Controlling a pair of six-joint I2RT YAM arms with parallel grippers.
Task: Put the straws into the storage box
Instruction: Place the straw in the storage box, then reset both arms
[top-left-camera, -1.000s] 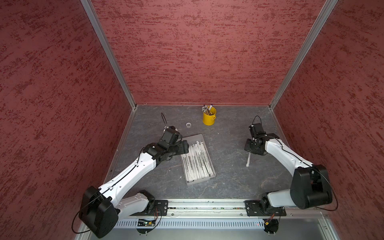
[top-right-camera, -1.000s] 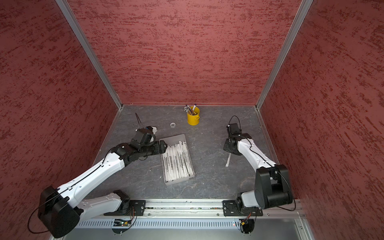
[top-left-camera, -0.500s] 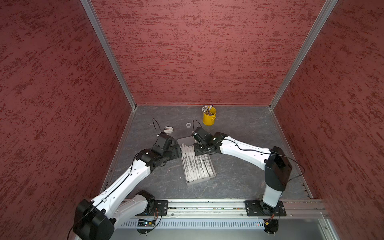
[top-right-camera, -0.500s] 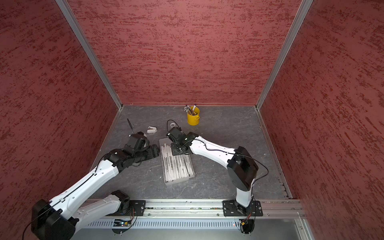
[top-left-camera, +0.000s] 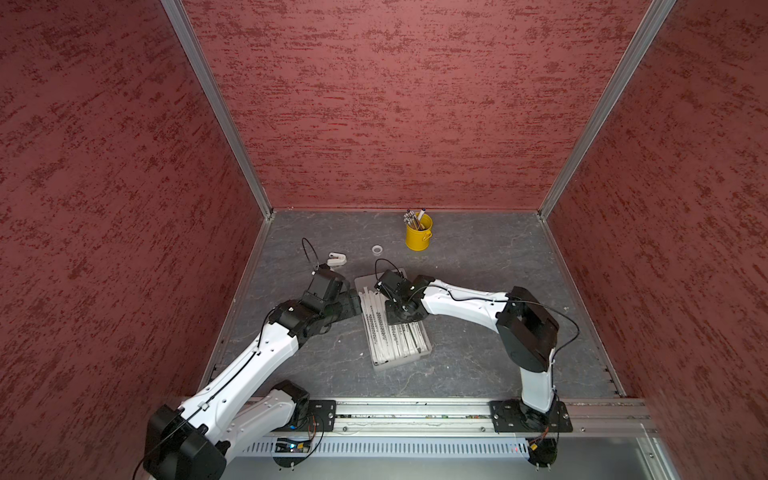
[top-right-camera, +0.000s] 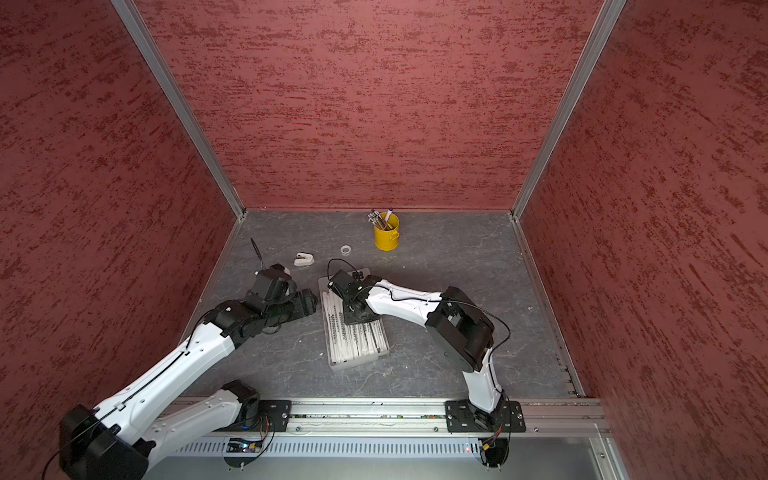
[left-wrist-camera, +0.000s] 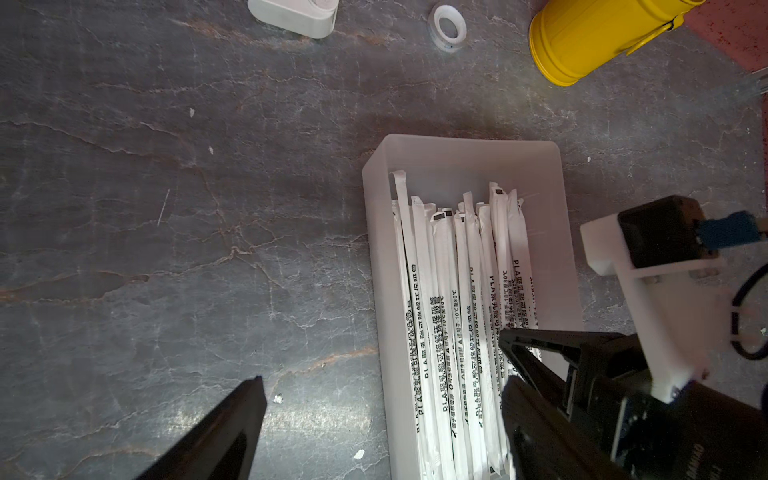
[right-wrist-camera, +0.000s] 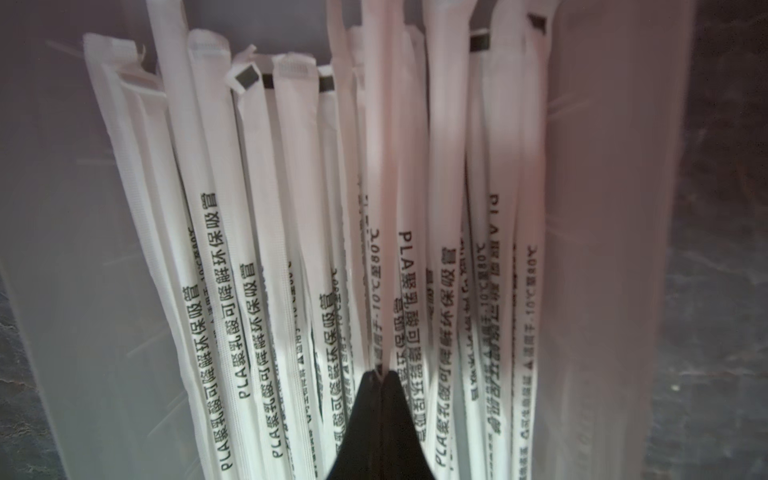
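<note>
In both top views the right gripper (top-left-camera: 398, 318) hid the middle of the straws (top-left-camera: 399, 345) — their print was too small to read. In the right wrist view the storage box (right-wrist-camera: 602, 208) ran past the picture's edges, the nearest straw blurred.

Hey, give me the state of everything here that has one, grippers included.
Box, open-topped, part full.
Straws, lying lengthwise in the box.
Right gripper, shut, empty.
Left gripper, open, empty.
Bucket, upright, holding pens.
Tape ring, lying flat.
</note>
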